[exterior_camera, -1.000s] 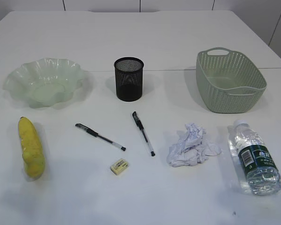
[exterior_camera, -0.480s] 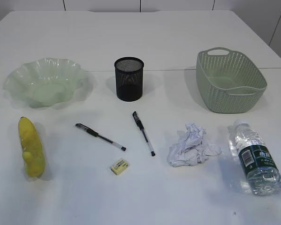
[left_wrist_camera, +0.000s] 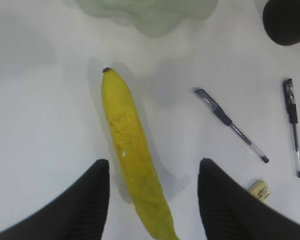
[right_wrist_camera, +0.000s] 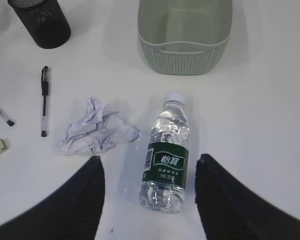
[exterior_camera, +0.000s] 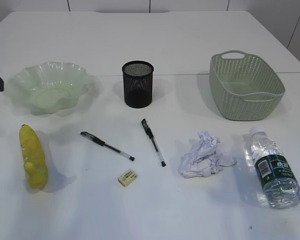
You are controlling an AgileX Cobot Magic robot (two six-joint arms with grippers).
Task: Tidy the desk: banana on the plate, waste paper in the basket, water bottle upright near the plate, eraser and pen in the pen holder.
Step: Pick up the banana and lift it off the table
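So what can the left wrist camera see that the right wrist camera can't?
Only the left wrist view shows the banana and the open left hand. Only the right wrist view shows the water bottle lying down, the crumpled paper, the basket and the open right hand. Both show the pen holder, two pens and the eraser.

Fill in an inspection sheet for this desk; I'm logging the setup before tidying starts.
Surface: white table, bare between items.
Job's things: banana, bottle lying flat, crumpled paper, two pens, eraser all loose; plate, pen holder, basket hold none of them.
Clutter: nothing seen.
Grippers: left claw open above the banana; right claw open above the bottle.
Cables: nothing seen.
Surroundings: white panels behind.
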